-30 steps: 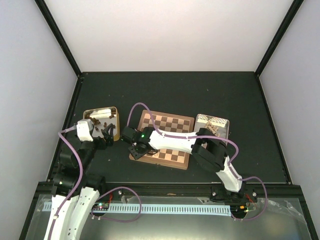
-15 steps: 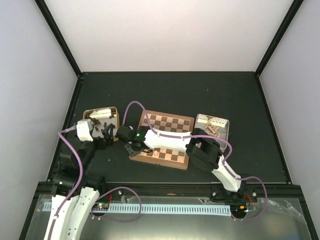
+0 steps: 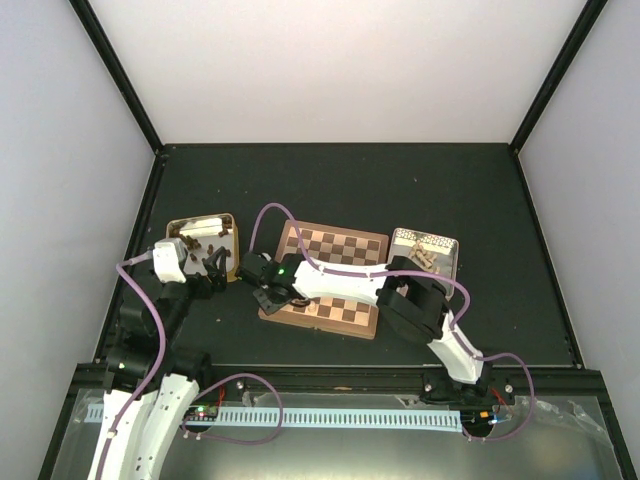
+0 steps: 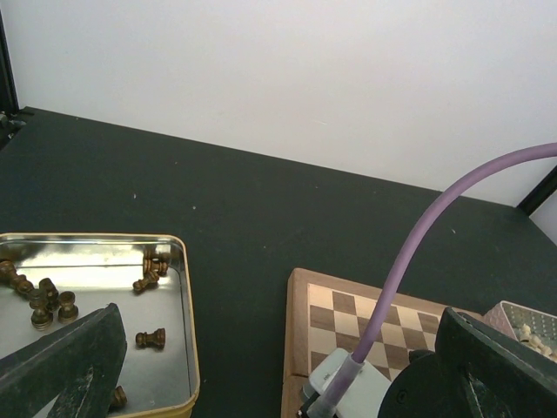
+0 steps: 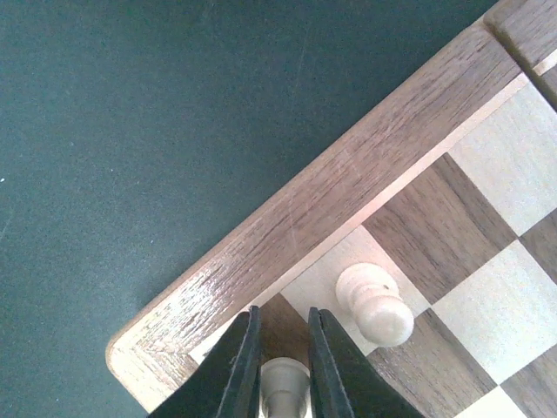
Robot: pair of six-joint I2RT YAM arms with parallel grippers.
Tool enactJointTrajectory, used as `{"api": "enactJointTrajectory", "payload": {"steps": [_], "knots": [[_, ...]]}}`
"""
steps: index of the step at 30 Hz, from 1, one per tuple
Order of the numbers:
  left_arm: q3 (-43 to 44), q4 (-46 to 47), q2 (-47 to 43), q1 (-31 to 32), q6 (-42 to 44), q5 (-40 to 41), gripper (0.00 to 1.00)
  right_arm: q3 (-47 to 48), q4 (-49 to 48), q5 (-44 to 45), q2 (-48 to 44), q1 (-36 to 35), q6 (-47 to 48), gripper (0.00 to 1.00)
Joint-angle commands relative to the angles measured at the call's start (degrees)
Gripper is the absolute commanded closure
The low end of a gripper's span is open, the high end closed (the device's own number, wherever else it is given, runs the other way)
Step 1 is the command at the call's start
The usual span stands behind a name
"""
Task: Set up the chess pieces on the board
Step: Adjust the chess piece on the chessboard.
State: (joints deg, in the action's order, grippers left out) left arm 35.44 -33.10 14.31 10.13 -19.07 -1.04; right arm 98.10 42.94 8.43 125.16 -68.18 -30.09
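The board (image 3: 338, 262) lies mid-table and also shows in the left wrist view (image 4: 341, 306). My right gripper (image 3: 278, 294) is over its near-left corner. In the right wrist view the gripper (image 5: 283, 348) is shut on a pale chess piece (image 5: 284, 385) just above the corner dark square. A second pale piece (image 5: 374, 305) stands on the light square beside it, by the board's border (image 5: 331, 200). My left gripper (image 3: 212, 274) hangs open and empty between the board and the tin of dark pieces (image 4: 150, 338), with its fingers (image 4: 70, 361) spread wide.
A gold-rimmed tin (image 3: 203, 238) with several dark pieces sits left of the board, its rim (image 4: 189, 331) close to my left gripper. A metal tin (image 3: 426, 250) with pale pieces sits right of the board. My right arm's purple cable (image 4: 418, 252) crosses over the board.
My right gripper shifted a little left and back again over the board's near-left corner, still holding the pale piece. The left arm has not moved.
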Motion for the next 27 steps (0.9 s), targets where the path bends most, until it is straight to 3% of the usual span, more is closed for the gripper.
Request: {"api": "enactJointTrajectory", "payload": {"steps": [1, 15, 21, 27], "knots": [[0.42, -0.54, -0.24, -0.46, 0.13, 0.87, 0.01, -1.52, 0.66, -1.54, -0.9, -0.34, -0.23, 0.81], [0.42, -0.46, -0.35, -0.46, 0.05, 0.82, 0.01, -0.28, -1.01, -3.2, 0.67, -0.33, -0.85, 0.8], [0.42, -0.53, -0.33, -0.5, 0.08, 0.79, 0.01, 0.62, -0.6, -1.79, -0.32, -0.27, -1.14, 0.67], [0.42, -0.55, -0.24, -0.46, 0.05, 0.77, 0.01, -1.09, -3.1, -0.47, -7.94, -0.07, -1.27, 0.61]]}}
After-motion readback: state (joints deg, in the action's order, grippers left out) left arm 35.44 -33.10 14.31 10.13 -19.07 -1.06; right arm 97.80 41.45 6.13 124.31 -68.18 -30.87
